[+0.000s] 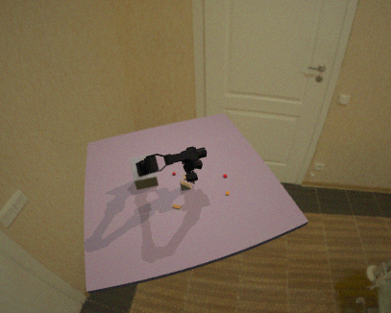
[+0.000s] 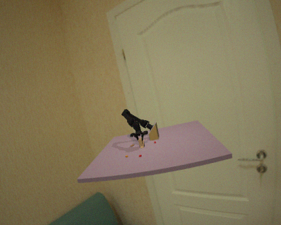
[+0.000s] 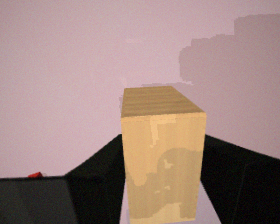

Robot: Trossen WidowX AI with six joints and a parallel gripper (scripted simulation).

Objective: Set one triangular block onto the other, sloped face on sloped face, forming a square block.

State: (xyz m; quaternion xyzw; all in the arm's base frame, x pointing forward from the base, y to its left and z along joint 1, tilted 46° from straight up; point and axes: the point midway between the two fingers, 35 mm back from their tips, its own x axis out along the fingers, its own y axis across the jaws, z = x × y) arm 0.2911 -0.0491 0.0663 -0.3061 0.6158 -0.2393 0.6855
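My gripper point(image 1: 190, 179) point(image 2: 141, 137) point(image 3: 156, 138) is shut on a light wooden triangular block point(image 2: 140, 141) point(image 3: 163, 167), which fills the space between the fingers in the wrist view. The other triangular block point(image 1: 185, 184) stands on the table just beside or below the gripper in the top view. In the exterior view the two blocks are too small and close together to tell whether they touch. In the wrist view the lower block is hidden, probably behind the held one.
Red cubes point(image 1: 174, 174) point(image 1: 225, 176) point(image 2: 140, 156) point(image 3: 35, 175) and a small orange block point(image 1: 228, 193) point(image 2: 126, 156) lie around the blocks. A flat orange-tan block point(image 1: 177, 206) point(image 2: 132, 145) lies nearby. The arm's box-like base point(image 1: 146, 182) point(image 2: 154, 133) stands on the pink table point(image 1: 256, 206) point(image 2: 197, 145).
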